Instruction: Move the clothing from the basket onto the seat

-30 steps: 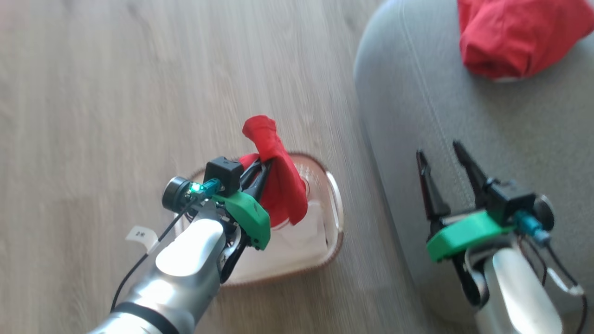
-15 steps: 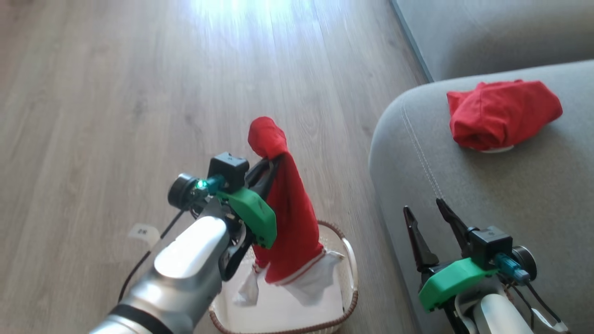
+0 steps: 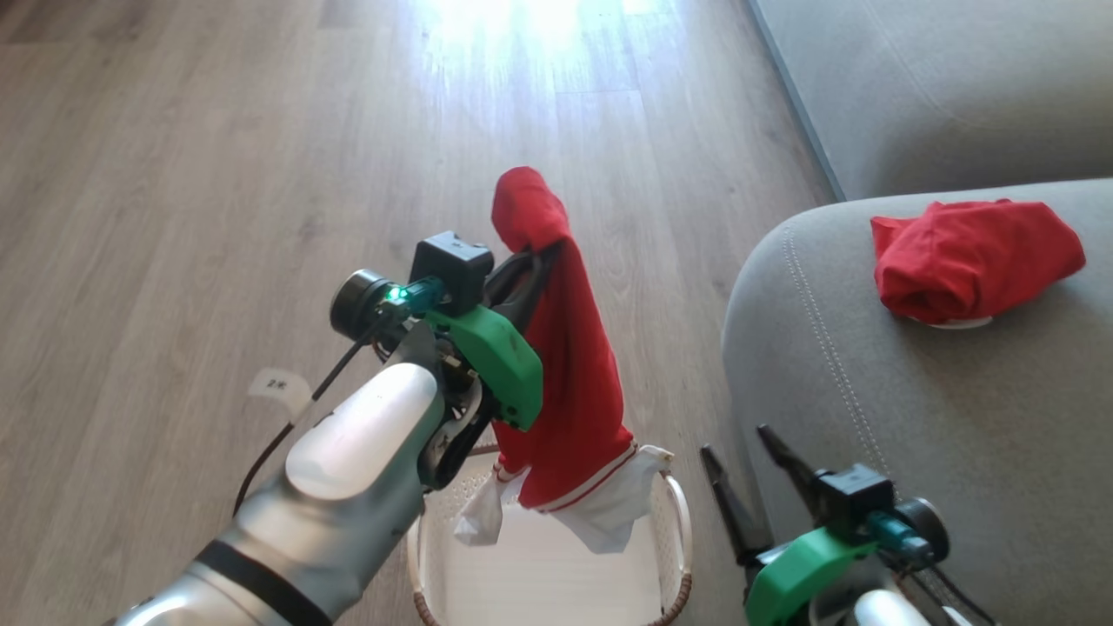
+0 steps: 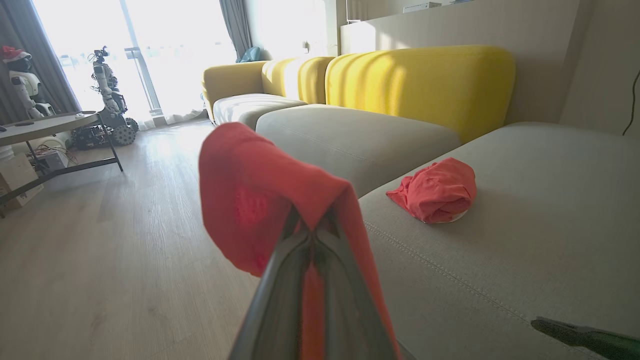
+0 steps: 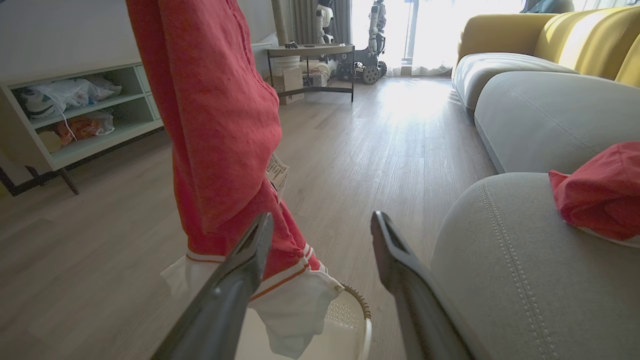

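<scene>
Carry step in hand: left gripper (image 3: 533, 261) pinches one red garment (image 3: 574, 382), its white hem hanging low over the basket (image 3: 681, 530), other garment (image 3: 974, 261) lying on the seat (image 3: 869, 417), right gripper (image 3: 735, 441) spread and empty; next move, as judged: grip the hanging hem with the right, then release the left.

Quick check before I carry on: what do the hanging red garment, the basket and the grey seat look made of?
Hanging red garment: soft matte cloth, possibly knit; it drapes limply, white striped trim at the hem.
Basket: probably rigid cream plastic, smooth, perforated walls, brown woven-look rim.
Seat: grey matte upholstery fabric, with a stitched seam.
</scene>
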Available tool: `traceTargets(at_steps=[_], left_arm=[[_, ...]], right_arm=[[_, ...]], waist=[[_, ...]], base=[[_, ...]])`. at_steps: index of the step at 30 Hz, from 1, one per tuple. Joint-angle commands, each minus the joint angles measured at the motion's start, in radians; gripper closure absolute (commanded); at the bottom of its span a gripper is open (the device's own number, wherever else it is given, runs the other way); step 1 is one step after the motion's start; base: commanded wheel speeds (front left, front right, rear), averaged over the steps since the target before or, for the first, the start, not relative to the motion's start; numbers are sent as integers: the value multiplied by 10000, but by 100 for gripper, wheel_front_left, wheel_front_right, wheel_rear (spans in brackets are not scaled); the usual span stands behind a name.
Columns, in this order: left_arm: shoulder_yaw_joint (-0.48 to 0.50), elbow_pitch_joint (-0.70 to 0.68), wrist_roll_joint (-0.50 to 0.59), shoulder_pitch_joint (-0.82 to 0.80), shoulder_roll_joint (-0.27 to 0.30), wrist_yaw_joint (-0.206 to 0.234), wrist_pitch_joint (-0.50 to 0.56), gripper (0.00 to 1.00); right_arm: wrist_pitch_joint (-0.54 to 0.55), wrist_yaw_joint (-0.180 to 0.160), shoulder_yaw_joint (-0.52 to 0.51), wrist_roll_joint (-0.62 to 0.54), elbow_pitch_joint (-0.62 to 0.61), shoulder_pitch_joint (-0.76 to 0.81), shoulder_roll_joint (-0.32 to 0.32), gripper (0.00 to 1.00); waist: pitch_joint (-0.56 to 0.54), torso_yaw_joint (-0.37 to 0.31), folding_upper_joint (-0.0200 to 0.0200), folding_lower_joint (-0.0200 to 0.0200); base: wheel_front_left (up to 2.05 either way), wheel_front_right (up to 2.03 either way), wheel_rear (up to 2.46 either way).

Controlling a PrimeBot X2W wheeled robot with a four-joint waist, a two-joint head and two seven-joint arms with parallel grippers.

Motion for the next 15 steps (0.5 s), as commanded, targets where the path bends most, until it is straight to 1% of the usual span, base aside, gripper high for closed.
traceTargets(at_steps=[1,10,15], left_arm=[[277,-454,16,-870,239,74,73,100],[-6,-1117,41,-1201,-109,123,464,100],[-117,-1378,87,-1331,-201,149,515,100]], right_arm=[[-27,-4,424,-41,-128,-642,15,0],[-31,-4,1493,-171,980,-1746,15,0],[-45,-4,1873,-32,1519,-2345,15,0]], waist=[[-54,128,-1,1],[-125,720,-1,1],[-145,939,-1,1]], base=[[0,0,0],[0,0,0],[0,0,0]])
